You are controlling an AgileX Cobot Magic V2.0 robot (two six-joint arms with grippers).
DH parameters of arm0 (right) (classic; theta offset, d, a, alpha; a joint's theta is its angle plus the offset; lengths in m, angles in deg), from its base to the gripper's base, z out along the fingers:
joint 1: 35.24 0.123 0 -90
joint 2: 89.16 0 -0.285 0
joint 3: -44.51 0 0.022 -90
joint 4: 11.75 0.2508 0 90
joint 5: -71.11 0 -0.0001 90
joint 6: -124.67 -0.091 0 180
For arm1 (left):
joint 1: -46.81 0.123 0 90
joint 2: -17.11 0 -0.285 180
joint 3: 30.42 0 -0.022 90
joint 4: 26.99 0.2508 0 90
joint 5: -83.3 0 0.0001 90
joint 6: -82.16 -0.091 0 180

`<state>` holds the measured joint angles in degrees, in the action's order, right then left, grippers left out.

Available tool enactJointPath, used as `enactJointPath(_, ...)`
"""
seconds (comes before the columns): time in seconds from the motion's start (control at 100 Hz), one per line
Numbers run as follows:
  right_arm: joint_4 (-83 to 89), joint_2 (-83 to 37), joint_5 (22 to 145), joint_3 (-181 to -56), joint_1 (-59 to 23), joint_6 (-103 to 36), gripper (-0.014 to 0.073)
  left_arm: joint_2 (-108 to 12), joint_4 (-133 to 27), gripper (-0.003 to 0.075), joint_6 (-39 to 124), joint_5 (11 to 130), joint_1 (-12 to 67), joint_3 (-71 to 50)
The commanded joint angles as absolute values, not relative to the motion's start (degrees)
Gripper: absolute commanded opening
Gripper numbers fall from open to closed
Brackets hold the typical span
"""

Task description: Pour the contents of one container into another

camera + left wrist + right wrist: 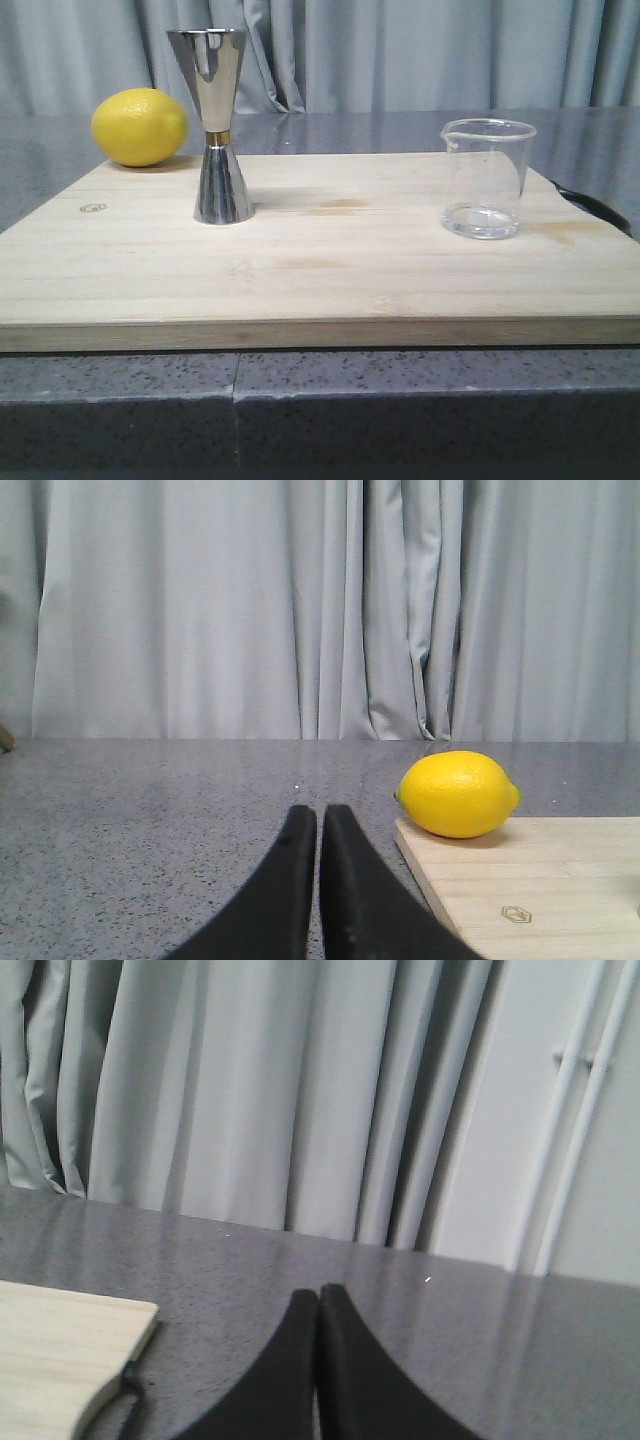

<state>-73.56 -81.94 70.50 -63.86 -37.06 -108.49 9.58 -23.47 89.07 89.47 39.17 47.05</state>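
Note:
A clear glass beaker with a pouring lip stands upright on the right of the wooden board; a little clear liquid lies at its bottom. The polished steel jigger, hourglass-shaped with a gold waist band, stands upright on the board's left. Neither arm shows in the front view. My left gripper is shut and empty, low over the grey counter left of the board. My right gripper is shut and empty over the counter past the board's right corner. Neither wrist view shows the beaker or the jigger.
A yellow lemon rests at the board's far left corner, behind and left of the jigger; the lemon also shows in the left wrist view. A dark cable runs by the board's right edge. Grey curtains hang behind the counter.

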Motion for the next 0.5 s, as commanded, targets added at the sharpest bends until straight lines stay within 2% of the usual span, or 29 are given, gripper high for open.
enactJointPath(0.0,-62.15,-81.40,70.23,-64.74,-37.08,-108.44,-0.0073,11.07,-23.52,-0.0019,89.71,93.77,38.78,49.19)
enactJointPath(0.1,-49.80,-82.00,71.45,-64.29,-36.17,-100.73,-0.0073,11.07,-23.52,-0.0019,89.71,93.77,38.78,49.19)
enactJointPath(0.31,-21.48,-82.67,72.45,-62.63,-34.40,-65.32,-0.0073,11.07,-23.52,-0.0019,89.71,93.77,38.78,49.19)
enactJointPath(0.49,-17.32,-83.02,70.38,-59.30,-34.28,-62.98,-0.0073,11.07,-23.52,-0.0019,89.71,93.77,38.78,49.19)
